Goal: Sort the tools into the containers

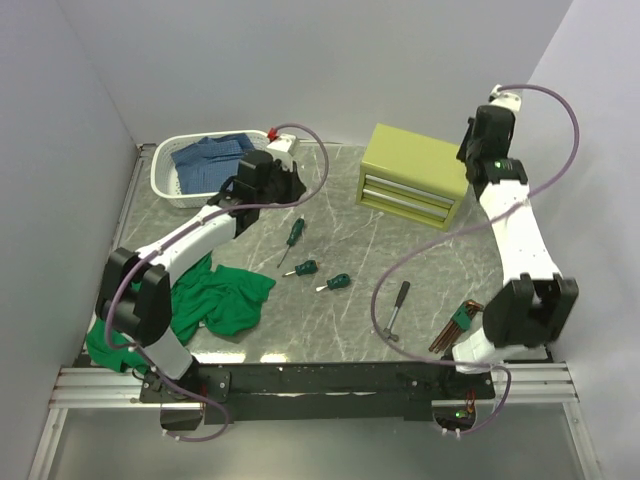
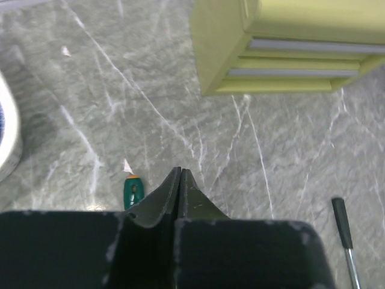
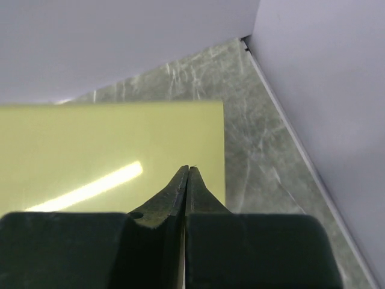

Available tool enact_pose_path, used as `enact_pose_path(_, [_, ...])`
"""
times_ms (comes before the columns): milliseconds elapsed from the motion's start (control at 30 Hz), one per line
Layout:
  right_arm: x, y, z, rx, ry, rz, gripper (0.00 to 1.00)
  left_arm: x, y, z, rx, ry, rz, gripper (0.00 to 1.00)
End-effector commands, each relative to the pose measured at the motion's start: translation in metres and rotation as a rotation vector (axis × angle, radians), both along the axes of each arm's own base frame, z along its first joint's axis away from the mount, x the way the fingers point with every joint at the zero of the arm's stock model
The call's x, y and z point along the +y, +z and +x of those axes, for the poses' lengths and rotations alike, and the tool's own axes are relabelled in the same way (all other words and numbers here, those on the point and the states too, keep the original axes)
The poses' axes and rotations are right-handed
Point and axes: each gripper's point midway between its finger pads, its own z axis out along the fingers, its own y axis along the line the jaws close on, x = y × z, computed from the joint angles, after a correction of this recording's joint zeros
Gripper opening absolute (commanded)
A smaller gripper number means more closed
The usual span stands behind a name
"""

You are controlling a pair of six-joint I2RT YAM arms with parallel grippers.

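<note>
**A:** Left gripper [image 2: 180, 174]?

**B:** Fingers pressed together, no gap, nothing between them. It hangs over bare table [image 1: 340, 225]. In the wrist view, a green handle end lies just off the tips at 8 o'clock, not touching.

**A:** Right gripper [image 3: 187, 171]?

**B:** The same: tips meet and it holds nothing. It sits above the lid of the tool chest [image 1: 413, 175], near the lid's right edge. I cannot tell whether it touches the lid.

**A:** Tool count, from the table's middle in the top view.

**B:** Three screwdrivers, all with green handles:
- One long screwdriver [image 1: 292, 238] lies at 10 o'clock, close in.
- Two stubby screwdrivers [image 1: 303, 269] lie side by side at 6 o'clock, close in and apart from each other.

There is also one hammer [image 1: 398, 308] at 4 o'clock. One hex-key set [image 1: 458, 325], fanned, lies farther out along the same line, beside the right arm's base.

**A:** Any tools in the chest?

**B:** None seen; all five lie on the table. There is one chest, at 1 o'clock. Two silver drawer fronts show, both flush.

**A:** Anything else?

**B:** One green cloth [image 1: 225, 300] lies crumpled at 8 o'clock, far out. One white basket [image 1: 165, 180] at 10 o'clock has a blue cloth [image 1: 210, 160] inside.
</note>
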Motion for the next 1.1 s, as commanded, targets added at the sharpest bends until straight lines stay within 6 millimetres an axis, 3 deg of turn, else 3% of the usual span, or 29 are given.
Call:
enact_pose_path(0, [-0.009,0.01,0.042,-0.046,0.035,0.092,0.0,-0.032,0.022,0.002,-0.044,-0.076,-0.076,0.01])
enact_pose_path(33, [-0.012,-0.007,0.055,-0.018,0.031,0.09,0.0,-0.041,0.012,0.0,-0.024,-0.102,-0.068,0.01])
enact_pose_path(100, [-0.02,-0.006,0.072,-0.029,0.022,0.078,0.0,-0.052,0.011,0.003,-0.024,-0.116,-0.072,0.01])
enact_pose_path(133, [-0.022,-0.026,0.084,0.006,0.023,0.079,0.0,-0.06,-0.002,0.002,0.001,-0.132,-0.067,0.01])
enact_pose_path(200, [-0.029,-0.03,0.1,-0.002,0.019,0.081,0.0,-0.071,-0.004,0.005,0.004,-0.148,-0.074,0.01])
enact_pose_path(233, [-0.031,-0.05,0.111,0.027,0.025,0.092,0.0,-0.079,-0.014,0.005,0.02,-0.158,-0.065,0.01])
enact_pose_path(300, [-0.04,-0.046,0.126,0.002,0.031,0.1,0.01,-0.086,-0.014,0.009,0.009,-0.157,-0.069,0.01])
enact_pose_path(333, [-0.044,-0.064,0.136,0.027,0.027,0.107,0.01,-0.09,-0.023,0.009,0.022,-0.163,-0.061,0.01])
enact_pose_path(400, [-0.049,-0.054,0.151,-0.011,0.049,0.101,0.05,-0.095,-0.024,0.012,0.02,-0.169,-0.059,0.01])
enact_pose_path(433, [-0.049,-0.072,0.16,0.013,0.091,0.116,0.08,-0.099,-0.03,0.012,0.026,-0.174,-0.052,0.01])
enact_pose_path(467, [-0.049,-0.06,0.167,-0.005,0.139,0.085,0.1,-0.101,-0.032,0.012,0.024,-0.179,-0.047,0.01])
enact_pose_path(533, [-0.033,-0.075,0.175,0.04,0.283,0.096,0.11,-0.106,-0.036,0.013,0.024,-0.186,-0.044,0.01])
enact_pose_path(600, [-0.021,-0.087,0.169,0.102,0.418,0.053,0.09,-0.11,-0.036,0.013,0.024,-0.189,-0.049,0.01])
enact_pose_path(667, [0.003,-0.109,0.148,0.18,0.586,0.106,0.06,-0.113,-0.039,0.014,0.021,-0.192,-0.048,0.01])
enact_pose_path(767, [0.026,-0.132,0.117,0.27,0.684,0.201,0.0,-0.117,-0.04,0.014,0.021,-0.194,-0.042,0.01])
enact_pose_path(833, [0.034,-0.146,0.096,0.323,0.7,0.261,0.0,-0.115,-0.039,0.015,0.015,-0.18,-0.039,0.01])
enact_pose_path(1067, [0.065,-0.165,0.037,0.426,0.768,0.421,0.0,-0.103,-0.036,0.011,0.031,-0.122,-0.047,0.01])
